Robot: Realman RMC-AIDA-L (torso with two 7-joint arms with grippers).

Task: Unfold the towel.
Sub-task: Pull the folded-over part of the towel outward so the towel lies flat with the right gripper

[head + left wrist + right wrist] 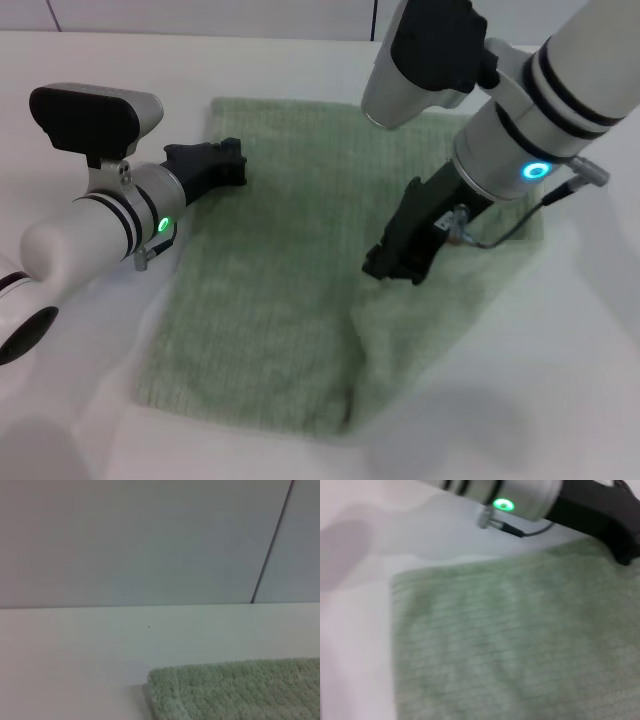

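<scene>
Pale sage-green ribbed terry towel (270, 290) lies on the white tabletop (560, 380), mostly flat. Its long axis runs from the near edge toward the far edge, leaning slightly to the right. The right-hand strip is rumpled, with a raised fold running toward the near right corner.

Right claw (397, 266) is raised above the tabletop, lifting the towel at that fold. Left claw (228, 160) sits low at the towel's far left edge, pointing inward across it; its fingers are shut.
</scene>
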